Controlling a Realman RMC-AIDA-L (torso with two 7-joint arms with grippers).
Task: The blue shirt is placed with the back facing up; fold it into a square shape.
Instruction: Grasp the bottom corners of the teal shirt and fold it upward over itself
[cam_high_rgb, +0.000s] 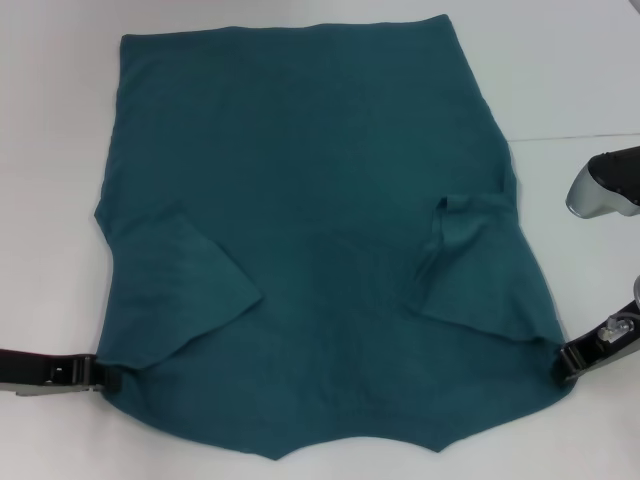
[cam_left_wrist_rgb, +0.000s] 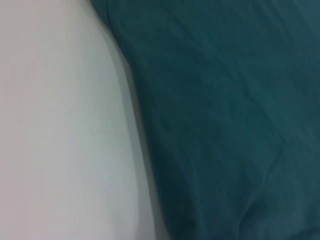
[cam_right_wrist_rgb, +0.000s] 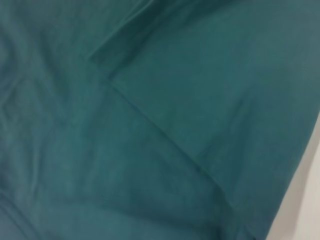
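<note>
The blue shirt (cam_high_rgb: 320, 200) lies flat on the white counter (cam_high_rgb: 50, 150), sleeves folded inward, left hand (cam_high_rgb: 105, 377) and right hand (cam_high_rgb: 568, 362) pinching its near corners

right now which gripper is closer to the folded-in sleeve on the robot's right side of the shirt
Right. The right gripper sits at the blue shirt edge just below that sleeve; the left gripper is across at the opposite edge.

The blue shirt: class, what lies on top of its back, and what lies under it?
On the blue shirt, both its sleeves are folded inward. It lies on the white table. Anything under the cloth is hidden.
</note>
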